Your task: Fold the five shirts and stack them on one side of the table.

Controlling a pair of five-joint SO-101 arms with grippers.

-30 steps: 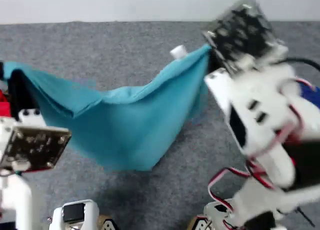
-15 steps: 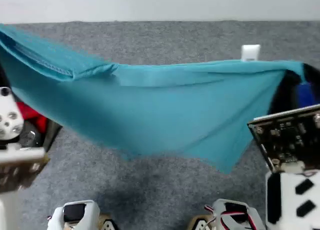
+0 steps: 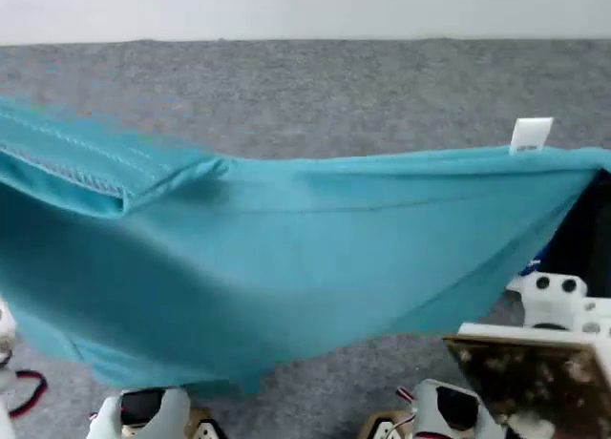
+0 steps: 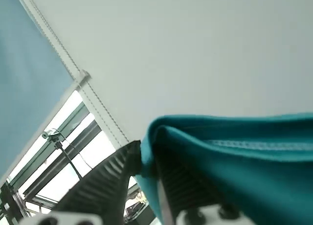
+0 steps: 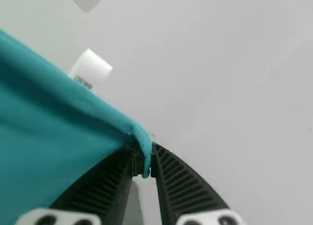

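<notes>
Aloft, the teal shirt (image 3: 305,258) hides most of the table (image 3: 286,95).

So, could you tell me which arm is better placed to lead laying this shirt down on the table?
Probably right. The right gripper pinches a thin edge of the teal shirt near the white label; the left gripper clamps a thicker folded bunch. Both would need to lower together, though.

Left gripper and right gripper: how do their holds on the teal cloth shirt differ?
The black left gripper clamps a thick fold of the teal cloth shirt with a stitched hem; the right gripper pinches one thin edge, near a white label. Both are shut on it.
</notes>
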